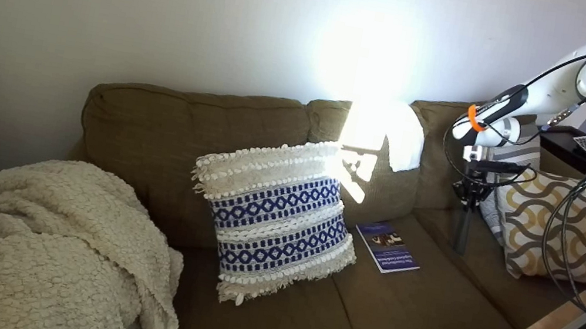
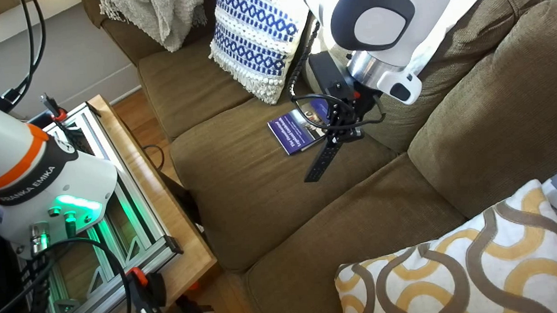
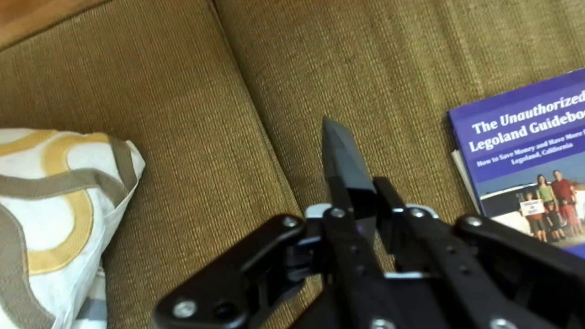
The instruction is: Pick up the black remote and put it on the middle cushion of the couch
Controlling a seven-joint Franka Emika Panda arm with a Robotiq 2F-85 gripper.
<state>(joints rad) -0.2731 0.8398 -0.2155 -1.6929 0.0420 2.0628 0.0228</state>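
Note:
The black remote is between the fingers of my gripper, which is shut on it. The remote points down; it also shows in both exterior views below the gripper. It is held above the couch. The middle cushion is the flat olive-brown seat bearing the book; it also shows in the wrist view right of the seam. In the wrist view the remote's tip overlaps that cushion just beside the seam. The height above the cushion is hard to tell.
A purple guidebook lies on the middle cushion. A blue-and-white fringed pillow leans beside it. A tan lattice-patterned pillow sits on the neighbouring seat. A cream blanket covers the far end. The robot's wooden table stands before the couch.

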